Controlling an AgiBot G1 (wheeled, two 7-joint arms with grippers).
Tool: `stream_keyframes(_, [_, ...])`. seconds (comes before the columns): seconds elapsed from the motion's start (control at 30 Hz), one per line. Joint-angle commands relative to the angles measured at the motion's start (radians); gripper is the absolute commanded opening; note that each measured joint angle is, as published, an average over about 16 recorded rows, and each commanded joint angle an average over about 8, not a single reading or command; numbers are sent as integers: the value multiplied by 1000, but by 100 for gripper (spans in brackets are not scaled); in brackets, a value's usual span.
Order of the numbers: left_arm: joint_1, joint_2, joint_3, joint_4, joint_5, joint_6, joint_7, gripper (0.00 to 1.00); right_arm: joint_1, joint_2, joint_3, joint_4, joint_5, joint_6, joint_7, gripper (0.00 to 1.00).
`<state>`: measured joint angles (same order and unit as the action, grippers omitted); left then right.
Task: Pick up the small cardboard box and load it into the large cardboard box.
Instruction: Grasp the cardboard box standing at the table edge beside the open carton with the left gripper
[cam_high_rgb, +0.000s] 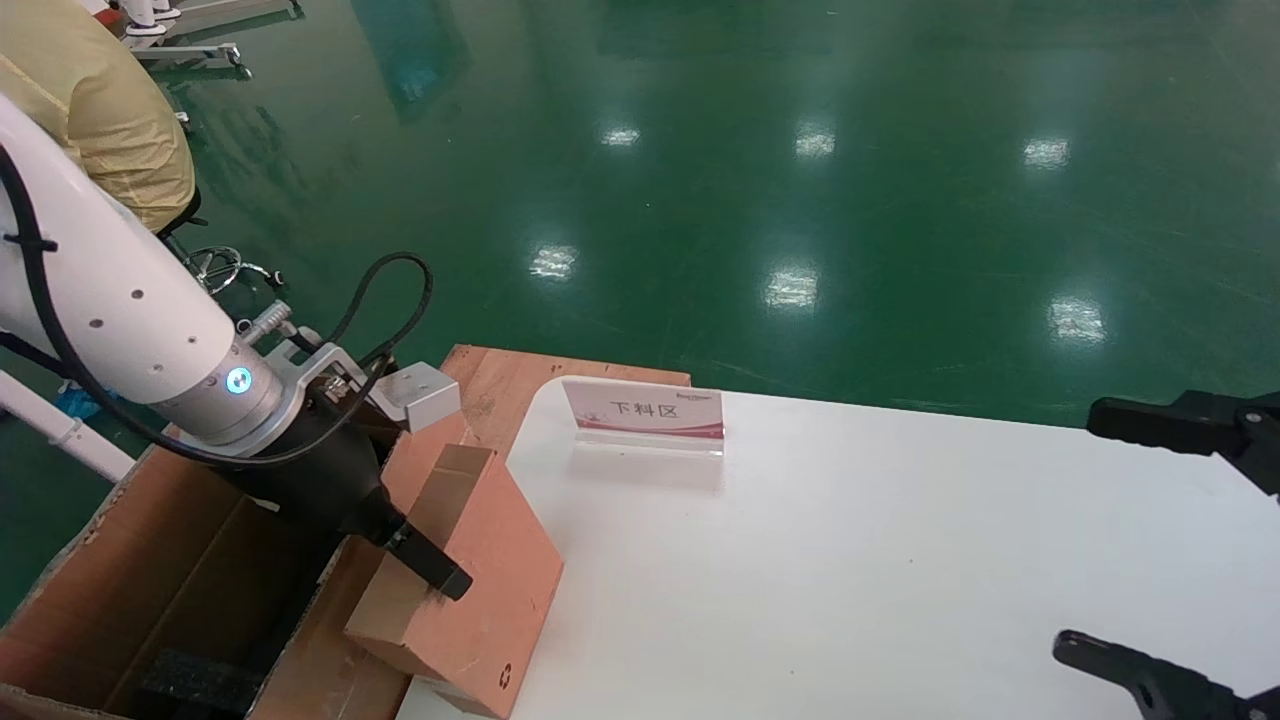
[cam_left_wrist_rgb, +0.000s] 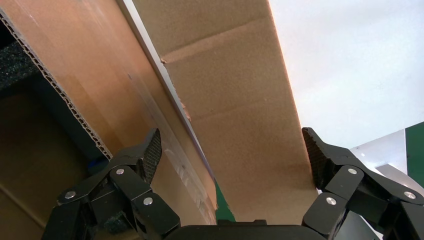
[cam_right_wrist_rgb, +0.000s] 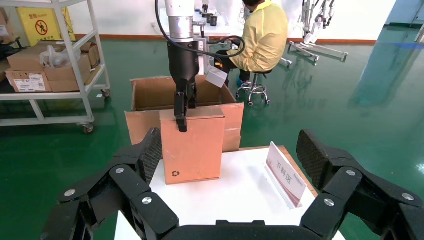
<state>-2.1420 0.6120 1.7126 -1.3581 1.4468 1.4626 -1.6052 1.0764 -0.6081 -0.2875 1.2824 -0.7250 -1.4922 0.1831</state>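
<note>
Small cardboard box (cam_high_rgb: 470, 580) sitting tilted at the white table (cam_high_rgb: 850, 560) edge, just beside the large cardboard box (cam_high_rgb: 150, 590). Being straddled across its top by the left gripper (cam_left_wrist_rgb: 230, 155). Right gripper (cam_right_wrist_rgb: 227, 155) hanging spread wide, holding nothing, over the table's opposite side, well apart from the small carton.

Head view: from above, facing forward and down over the white table (cam_high_rgb: 850, 560).
Left wrist view: very close, along the small cardboard box (cam_left_wrist_rgb: 235, 100), past the large cardboard box (cam_left_wrist_rgb: 95, 95).
Right wrist view: low at the table's right, facing left across it.
Shared: small cardboard box, table, sign (cam_right_wrist_rgb: 286, 173).
</note>
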Motion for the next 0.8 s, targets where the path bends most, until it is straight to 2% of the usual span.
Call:
stream_keyframes(0.03, [2,1,2,0,2,-1,2,68,0,0,0,0,0,0,0,62])
stream_keyframes(0.2, [1,1,1,0,1,-1,1,5,0,0,0,0,0,0,0,0])
stream_keyframes(0.23, [1,1,1,0,1,-1,0,0,0,0,0,0,0,0,0,0])
stream_keyframes(0.8, [-2,0,-2,0,-1,0,-1,0,0,0,0,0,0,0,0,0])
